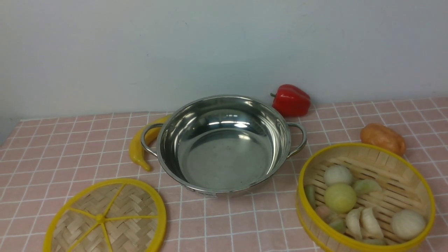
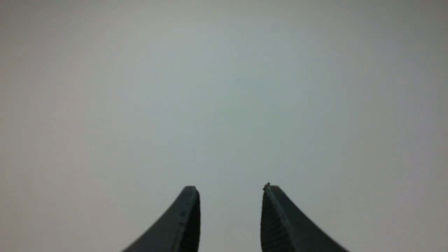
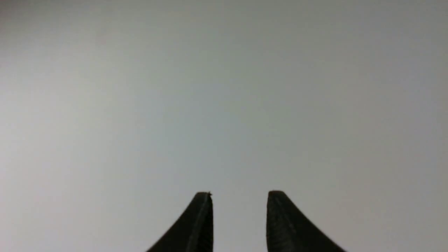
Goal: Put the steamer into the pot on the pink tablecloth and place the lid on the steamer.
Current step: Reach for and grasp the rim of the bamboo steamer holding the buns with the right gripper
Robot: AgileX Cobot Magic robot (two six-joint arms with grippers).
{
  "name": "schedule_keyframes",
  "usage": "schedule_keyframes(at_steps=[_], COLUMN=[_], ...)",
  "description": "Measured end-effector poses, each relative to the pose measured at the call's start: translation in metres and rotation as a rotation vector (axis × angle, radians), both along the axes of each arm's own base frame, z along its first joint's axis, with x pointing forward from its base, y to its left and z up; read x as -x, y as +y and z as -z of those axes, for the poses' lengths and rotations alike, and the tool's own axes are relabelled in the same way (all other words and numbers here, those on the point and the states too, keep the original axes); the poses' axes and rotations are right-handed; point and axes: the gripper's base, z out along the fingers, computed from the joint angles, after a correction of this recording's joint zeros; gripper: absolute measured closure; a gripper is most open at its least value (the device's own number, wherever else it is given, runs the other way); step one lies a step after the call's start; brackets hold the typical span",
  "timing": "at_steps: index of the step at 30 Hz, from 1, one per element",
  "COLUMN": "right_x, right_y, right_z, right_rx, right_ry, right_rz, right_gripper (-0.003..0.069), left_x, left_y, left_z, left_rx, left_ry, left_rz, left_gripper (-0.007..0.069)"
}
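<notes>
Pointing at a blank wall (image 2: 224,87), left gripper (image 2: 229,187) and right gripper (image 3: 239,192) hold their jaws apart, empty (nothing gripped yet). The round bamboo-slat, yellow-rimmed steamer (image 1: 381,155) lies on the right gripper's side near the shiny steel pot (image 1: 224,140), so it is likely that arm's job.

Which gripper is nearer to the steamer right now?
Probably the right, though it can't be confirmed. The steamer sits on the robot's right side; neither the left gripper nor the right gripper shows in the front view, both open, facing blank grey.
</notes>
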Motion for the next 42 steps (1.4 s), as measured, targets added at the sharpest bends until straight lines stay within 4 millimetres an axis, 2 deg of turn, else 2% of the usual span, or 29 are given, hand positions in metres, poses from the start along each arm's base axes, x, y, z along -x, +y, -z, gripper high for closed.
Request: schedule_keyframes(at_steps=[2,4,7,8,10,15,17,18,20,22,23,25,29,35,42], right_x=[-0.038,-0.065,-0.098,-0.101,-0.134,-0.186,-0.204,-0.206,-0.223,-0.227,-0.233,-0.237,-0.241,-0.247,-0.255], right_y=[-0.015,-0.022,-0.022,-0.022,-0.015,0.0,0.002,0.002,0.001,0.001,0.002,0.008,0.02,0.016,0.015], right_z=[0.008,0.024,0.055,0.057,0.093,0.143,0.162,0.165,0.194,0.205,0.22,0.236,0.258,0.276,0.301], right_rx=[-0.102,-0.122,-0.073,-0.058,0.027,0.005,0.003,0.002,0.008,0.016,0.026,0.054,0.132,0.133,0.125], right_ry=[0.329,0.593,0.93,0.958,1.275,1.538,1.614,1.622,1.717,1.746,1.772,1.782,1.769,1.78,1.853], right_rz=[0.12,0.184,0.168,0.172,0.046,-0.201,-0.253,-0.258,-0.274,-0.275,-0.272,-0.276,-0.264,-0.152,-0.131], right_gripper=[0.0416,0.0416,0.0416,0.0416,0.0416,0.0416,0.0416,0.0416,0.0416,0.0416,0.0416,0.0416,0.0416,0.0416,0.0416], left_x=[-0.042,-0.069,-0.098,-0.099,-0.124,-0.16,-0.17,-0.173,-0.186,-0.19,-0.195,-0.2,-0.206,-0.208,-0.208], left_y=[0.0,0.0,-0.003,-0.003,-0.006,-0.01,-0.01,-0.011,-0.011,-0.012,-0.012,-0.013,-0.013,-0.013,-0.013], left_z=[0.013,0.032,0.057,0.061,0.086,0.129,0.143,0.147,0.167,0.173,0.183,0.19,0.196,0.196,0.196], left_rx=[0.0,0.01,0.029,0.03,0.036,-0.004,-0.014,-0.015,-0.03,-0.035,-0.042,-0.045,-0.053,-0.079,-0.082], left_ry=[0.335,0.593,0.846,0.887,1.114,1.443,1.54,1.556,1.672,1.701,1.744,1.767,1.772,1.75,1.75], left_rz=[-0.034,-0.05,-0.048,-0.051,-0.049,-0.061,-0.068,-0.069,-0.075,-0.075,-0.076,-0.076,-0.071,-0.055,-0.054], left_gripper=[0.0382,0.0382,0.0382,0.0382,0.0382,0.0382,0.0382,0.0382,0.0382,0.0382,0.0382,0.0382,0.0382,0.0382,0.0382])
